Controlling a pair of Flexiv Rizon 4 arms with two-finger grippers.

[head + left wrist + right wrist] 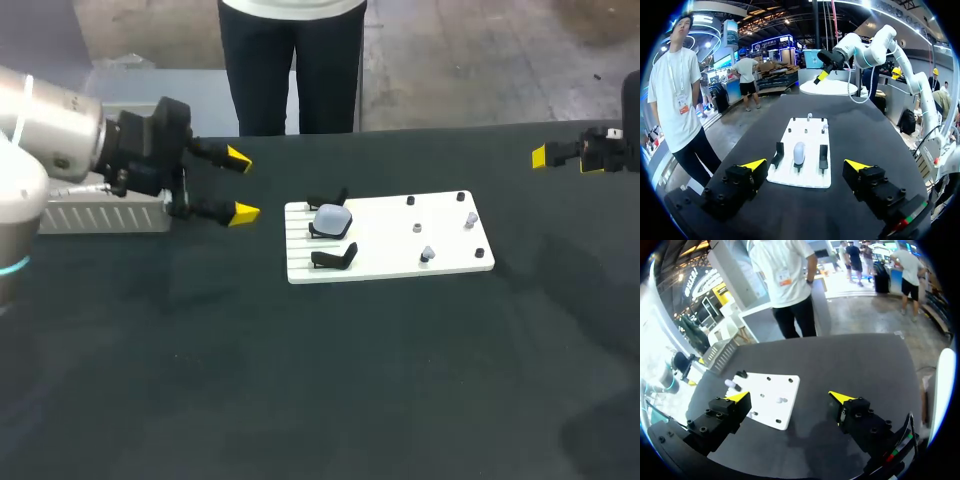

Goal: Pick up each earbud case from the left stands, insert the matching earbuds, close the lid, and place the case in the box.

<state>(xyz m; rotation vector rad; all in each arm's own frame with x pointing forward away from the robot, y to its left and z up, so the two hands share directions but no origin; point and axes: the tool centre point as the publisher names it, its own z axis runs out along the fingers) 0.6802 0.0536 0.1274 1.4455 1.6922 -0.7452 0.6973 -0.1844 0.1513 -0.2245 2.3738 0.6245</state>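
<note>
From above, the left gripper (240, 186) hangs open beside the white board (392, 263); the earbud case (332, 217) sits on its middle stand. Left wrist: the case lies ahead of the spread fingers. Right wrist: the right gripper (790, 398) is open near the board.

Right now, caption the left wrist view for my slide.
Open yellow-tipped left tool faces the flat white board, where a pale rounded earbud case sits between two empty black stands.
</note>
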